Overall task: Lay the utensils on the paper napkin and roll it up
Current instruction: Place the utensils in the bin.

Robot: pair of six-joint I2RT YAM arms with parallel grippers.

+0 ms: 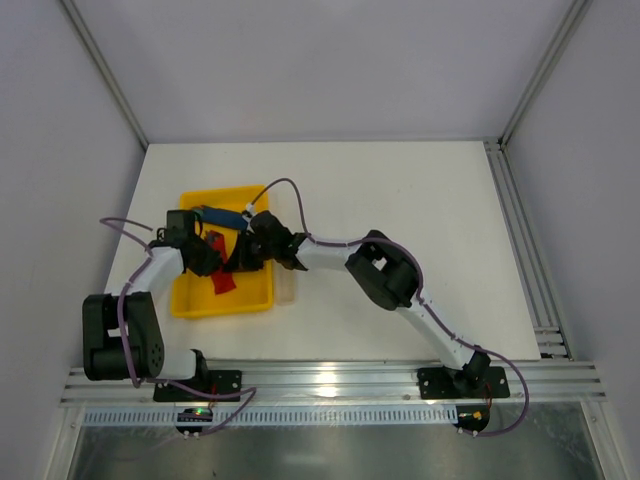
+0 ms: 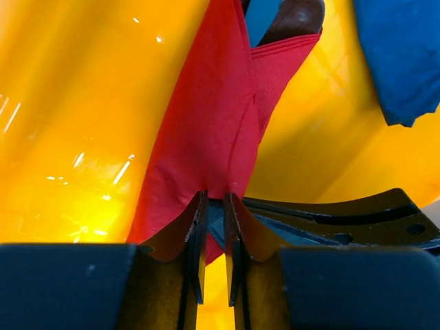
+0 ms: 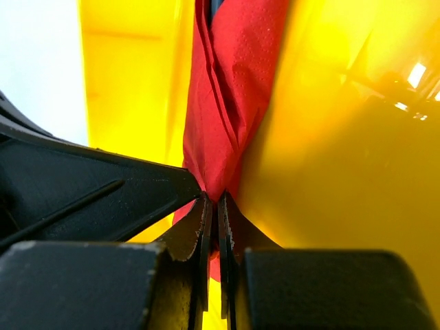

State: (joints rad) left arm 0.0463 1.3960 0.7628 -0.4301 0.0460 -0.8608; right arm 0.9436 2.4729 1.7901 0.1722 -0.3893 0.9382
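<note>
The red paper napkin (image 1: 222, 283) lies folded in the yellow tray (image 1: 190, 300), held between both grippers. My left gripper (image 1: 212, 258) is shut on its folded edge in the left wrist view (image 2: 214, 196), where the napkin (image 2: 206, 117) runs up and away from the tips. My right gripper (image 1: 244, 257) is shut on the napkin (image 3: 230, 89) in the right wrist view (image 3: 213, 196). A dark brownish rounded end (image 2: 295, 17) shows at the napkin's top fold; I cannot tell what it is. A pale, see-through long container lies on the table just right of the tray.
A blue stick-shaped object (image 1: 222, 214) lies in the tray's far part, and blue also shows in the left wrist view (image 2: 402, 55). The tray wall (image 3: 130, 89) rises close on both sides. The two grippers sit almost touching; the other's black finger (image 3: 82, 185) fills the left of the right wrist view.
</note>
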